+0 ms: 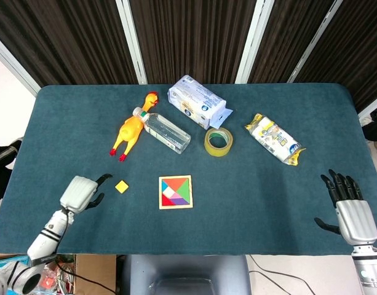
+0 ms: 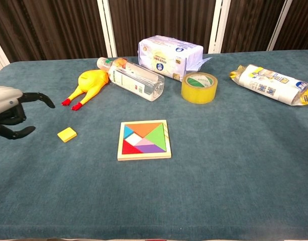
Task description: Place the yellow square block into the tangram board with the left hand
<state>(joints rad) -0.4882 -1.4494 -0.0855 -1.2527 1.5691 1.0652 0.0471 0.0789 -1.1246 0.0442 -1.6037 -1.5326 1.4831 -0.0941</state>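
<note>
Head view: left hand [image 1: 81, 192] empty, fingers apart, near small yellow square block [image 1: 121, 186] lying left of wooden tangram board [image 1: 175, 192]; right hand [image 1: 348, 207] spread, empty; chest view: block [image 2: 67, 134] apart from fingers [image 2: 37, 98], yellow rubber chicken [image 2: 90, 85] behind.

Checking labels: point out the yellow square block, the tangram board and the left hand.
yellow square block [image 1: 121, 186], head view, centre of its top face.
tangram board [image 2: 144, 156], chest view, near strip of its wooden frame.
left hand [image 1: 81, 192], head view, grey back of the hand.
</note>
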